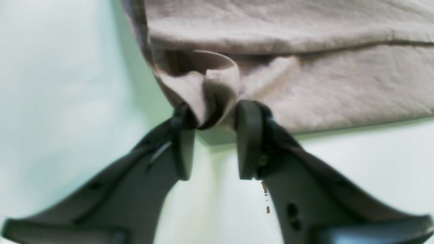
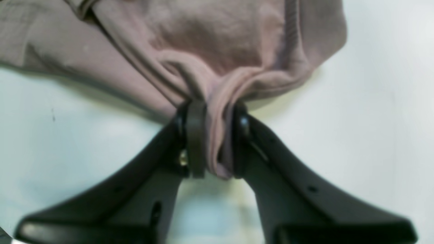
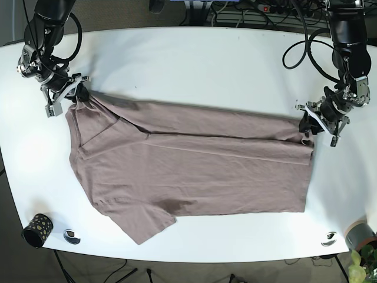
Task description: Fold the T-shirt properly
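Observation:
A mauve T-shirt (image 3: 194, 171) lies spread across the white table (image 3: 194, 65), with one sleeve pointing to the front left. My left gripper (image 3: 307, 125) is at the shirt's far right corner. In the left wrist view it (image 1: 215, 117) is shut on a bunched corner of the T-shirt (image 1: 305, 84). My right gripper (image 3: 76, 94) is at the shirt's far left corner. In the right wrist view it (image 2: 217, 135) is shut on a gathered fold of the T-shirt (image 2: 217, 44). Both held corners sit low, near the table.
A black dotted cup (image 3: 37, 230) and a small ring (image 3: 72, 236) stand at the front left edge. Another ring (image 3: 328, 239) and a grey pot with a plant (image 3: 360, 237) are at the front right. Cables (image 3: 253, 12) run along the back edge.

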Available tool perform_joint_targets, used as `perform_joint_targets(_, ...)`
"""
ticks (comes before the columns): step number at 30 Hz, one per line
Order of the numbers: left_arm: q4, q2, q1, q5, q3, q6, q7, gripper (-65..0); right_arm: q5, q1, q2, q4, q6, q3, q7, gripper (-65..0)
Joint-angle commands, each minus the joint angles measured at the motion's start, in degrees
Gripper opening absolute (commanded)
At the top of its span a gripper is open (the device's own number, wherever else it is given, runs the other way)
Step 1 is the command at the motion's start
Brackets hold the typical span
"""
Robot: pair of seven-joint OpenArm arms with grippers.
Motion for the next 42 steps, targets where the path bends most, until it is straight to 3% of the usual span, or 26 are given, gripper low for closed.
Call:
perform_joint_targets(1, 0.70, -1.12, -0.94, -0.78, -0.35, -0.33, -1.24, -54.2, -0.41, 0.29, 0.96, 0.77, 0.32, 0.24, 0.06, -59.5)
perform_joint_targets(3, 1.05, -1.21, -0.94, -0.78, -0.35, -0.33, -1.24, -63.6, -0.41, 0.29, 0.96, 0.77, 0.32, 0.24, 0.06, -64.2)
perform_joint_targets(4, 1.14, -1.21, -0.94, -0.78, -0.35, -0.33, -1.24, -65.0, -0.41, 0.29, 1.05, 0.86, 0.32, 0.24, 0.06, -65.0)
perform_joint_targets(8, 1.31, -1.29, -0.59, -1.05, -0.44, -0.77, -1.16, -64.7, -0.06, -0.06, 1.32, 1.12, 0.32, 0.24, 0.06, -65.0)
perform_joint_targets(11, 2.90, -1.38, 0.03, -0.87, -0.88, -3.84, -0.89, -65.0, -0.41, -1.11, 1.40, 4.55, 0.32, 0.77, -0.03, -65.0)
perform_joint_targets(24, 13.88, -1.56, 12.95, -0.78, -12.57, -5.69, 2.98, -65.0, 0.12, -12.02, 0.70, 17.04, 0.32, 3.84, -0.47, -65.0)
perform_joint_targets(34, 18.90, -1.29, 24.56, -0.70, -22.06, -10.57, 4.12, -65.0, -0.32, -19.58, -4.57, 24.07, 0.32, 9.38, -3.37, -64.7)
perform_joint_targets(36, 18.90, -1.29, 25.88, -0.70, -23.38, -10.57, 4.12, -65.0, -0.32, -20.37, -5.10, 24.25, 0.32, 10.26, -3.90, -59.6)
perform_joint_targets(42, 18.81, -1.56, 28.78, -0.61, -26.19, -10.57, 4.12, -63.7, 0.03, -22.74, -6.86, 24.25, 0.32, 12.55, -3.98, -30.8)
